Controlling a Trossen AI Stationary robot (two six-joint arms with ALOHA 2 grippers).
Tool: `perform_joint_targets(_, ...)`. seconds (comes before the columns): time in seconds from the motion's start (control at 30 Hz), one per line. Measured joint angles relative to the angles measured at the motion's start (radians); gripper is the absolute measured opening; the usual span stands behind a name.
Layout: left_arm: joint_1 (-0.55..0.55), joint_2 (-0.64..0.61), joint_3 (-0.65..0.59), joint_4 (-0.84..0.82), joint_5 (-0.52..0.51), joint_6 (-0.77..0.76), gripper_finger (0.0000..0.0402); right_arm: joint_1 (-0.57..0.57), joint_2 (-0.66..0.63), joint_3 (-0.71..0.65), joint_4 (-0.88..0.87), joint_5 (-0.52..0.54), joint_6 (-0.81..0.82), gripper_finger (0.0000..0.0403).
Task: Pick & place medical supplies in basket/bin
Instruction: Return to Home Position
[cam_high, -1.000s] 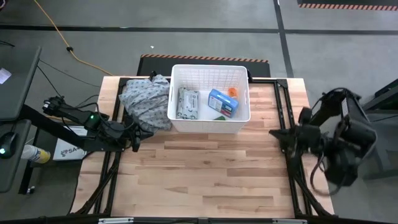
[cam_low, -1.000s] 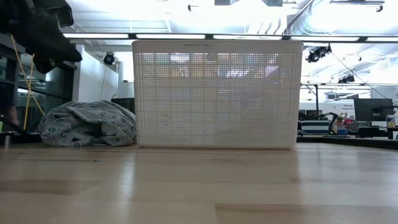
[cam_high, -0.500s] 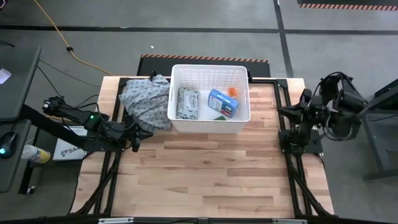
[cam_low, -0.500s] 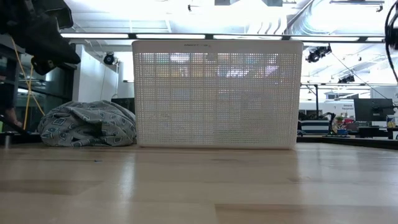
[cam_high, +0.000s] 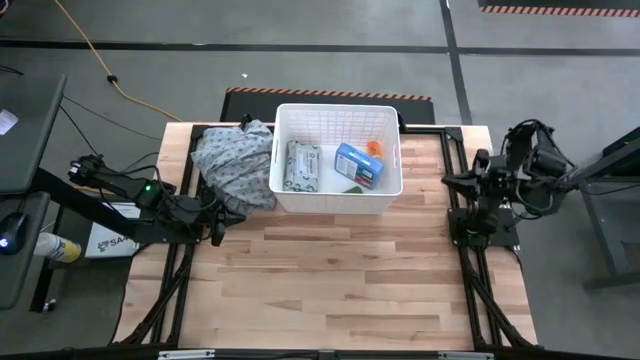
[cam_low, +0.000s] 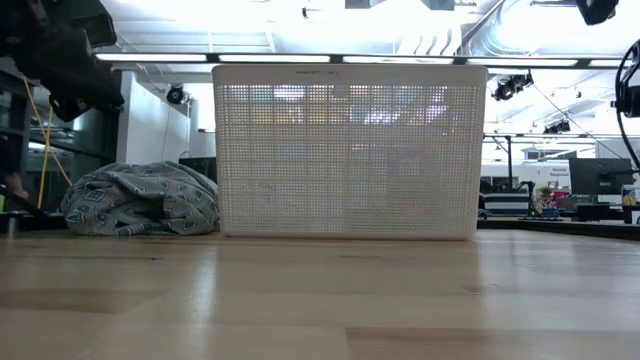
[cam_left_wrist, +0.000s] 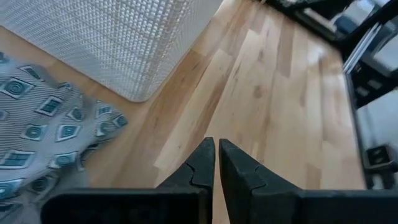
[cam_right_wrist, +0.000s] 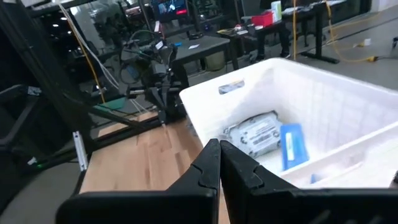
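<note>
Right gripper (cam_right_wrist: 219, 149) has drawn back toward its base at the right edge of the table (cam_high: 330, 280), empty, jaws pressed together. Left gripper (cam_left_wrist: 216, 146), jaws also pressed together, waits beside the cloth heap (cam_high: 235, 165). With the blue box (cam_high: 357, 165), wipes pack (cam_high: 302, 166) and orange bottle (cam_high: 373, 147) in the basket (cam_high: 338, 108), the job looks finished.

place: robotics lab | concrete floor (cam_high: 300, 60) | strip lights (cam_low: 270, 58) | cluttered benches (cam_right_wrist: 205, 45)

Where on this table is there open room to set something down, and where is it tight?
The wide stretch of table in front of the basket is bare wood, as is the strip between the basket and the right gripper. It is tight at the back left: cloth heap right beside the basket, left gripper by it.
</note>
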Motion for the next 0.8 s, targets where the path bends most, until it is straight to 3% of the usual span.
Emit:
perform_joint_targets(0.1, 0.0, 0.0, 0.0, -0.039, -0.001, 0.02, 0.006, 0.0, -0.024, -0.061, 0.055, -0.02, 0.003, 0.0)
perform_joint_targets(0.27, 0.0, 0.0, 0.0, -0.046, -0.004, -0.071, 0.006, 0.0, -0.046, -0.159, 0.151, -0.062, 0.003, 0.0)
perform_joint_targets(0.8, 0.0, 0.0, 0.0, 0.021, 0.039, 0.045, 0.006, 0.0, -0.081, -0.39, 0.411, -0.115, -0.004, 0.0)
